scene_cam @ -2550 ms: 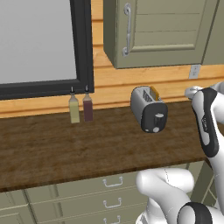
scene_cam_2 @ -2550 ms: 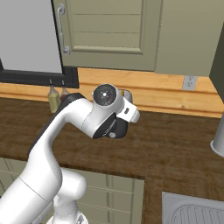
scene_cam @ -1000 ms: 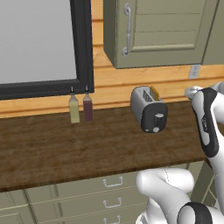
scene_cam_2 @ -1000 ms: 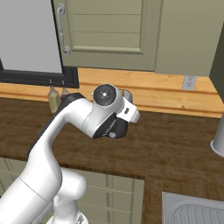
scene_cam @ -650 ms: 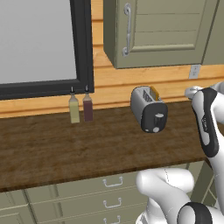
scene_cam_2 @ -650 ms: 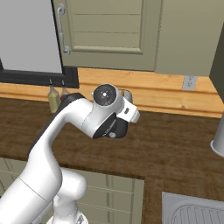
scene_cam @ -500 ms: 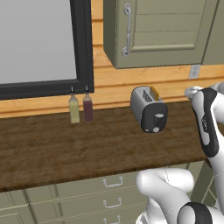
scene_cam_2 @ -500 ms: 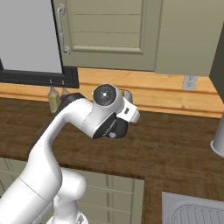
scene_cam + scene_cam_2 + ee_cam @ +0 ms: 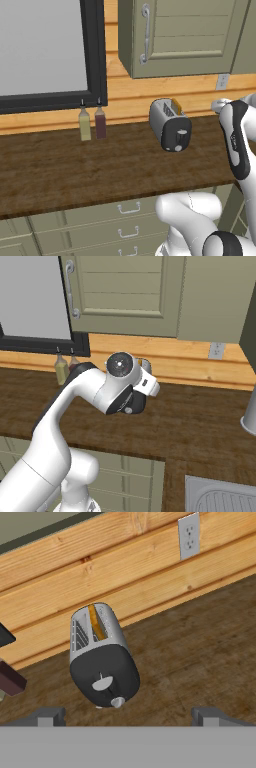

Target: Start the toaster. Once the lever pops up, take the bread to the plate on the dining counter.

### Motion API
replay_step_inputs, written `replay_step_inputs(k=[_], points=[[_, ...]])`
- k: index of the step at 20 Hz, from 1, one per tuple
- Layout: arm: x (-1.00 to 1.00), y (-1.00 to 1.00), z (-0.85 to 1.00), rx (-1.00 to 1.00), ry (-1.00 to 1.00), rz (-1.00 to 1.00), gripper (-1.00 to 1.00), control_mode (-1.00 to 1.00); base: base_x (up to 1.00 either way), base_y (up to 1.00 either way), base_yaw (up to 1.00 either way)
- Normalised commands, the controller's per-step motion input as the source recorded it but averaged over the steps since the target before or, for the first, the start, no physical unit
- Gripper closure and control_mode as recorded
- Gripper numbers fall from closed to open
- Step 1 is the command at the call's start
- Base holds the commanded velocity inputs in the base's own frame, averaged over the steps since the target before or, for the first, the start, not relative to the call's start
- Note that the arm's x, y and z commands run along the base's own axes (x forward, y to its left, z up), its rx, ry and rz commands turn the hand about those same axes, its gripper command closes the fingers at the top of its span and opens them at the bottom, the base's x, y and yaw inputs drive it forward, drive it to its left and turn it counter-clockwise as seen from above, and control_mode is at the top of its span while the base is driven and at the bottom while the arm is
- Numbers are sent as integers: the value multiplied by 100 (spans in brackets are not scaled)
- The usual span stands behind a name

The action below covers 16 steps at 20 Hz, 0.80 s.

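The silver-grey toaster stands on the dark wood worktop by the wooden back wall, its black end panel facing me. The bread, a golden slice, sits down in one slot. On the end panel the lever shows as a small tab above a light round knob. My gripper is open, fingertips far apart, hovering short of the toaster's end panel with nothing between them. My own arm covers most of the toaster in the right base view. The plate and the dining counter are out of view.
Two small bottles stand left of the toaster under the black-framed window. A wall outlet is on the right. A grey metal vessel and a sink corner lie farther right. Drawers run below the worktop.
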Motion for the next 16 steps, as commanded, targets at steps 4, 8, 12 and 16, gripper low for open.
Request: replay_step_inputs(k=[4, 8, 12, 16], points=[[0, 0, 0, 0, 0, 0, -100, -100, 0, 0, 0], [0, 0, 0, 0, 0, 0, -100, -100, 0, 0, 0], [0, 0, 0, 0, 0, 0, -100, -100, 0, 0, 0], [0, 0, 0, 0, 0, 0, -100, -100, 0, 0, 0]])
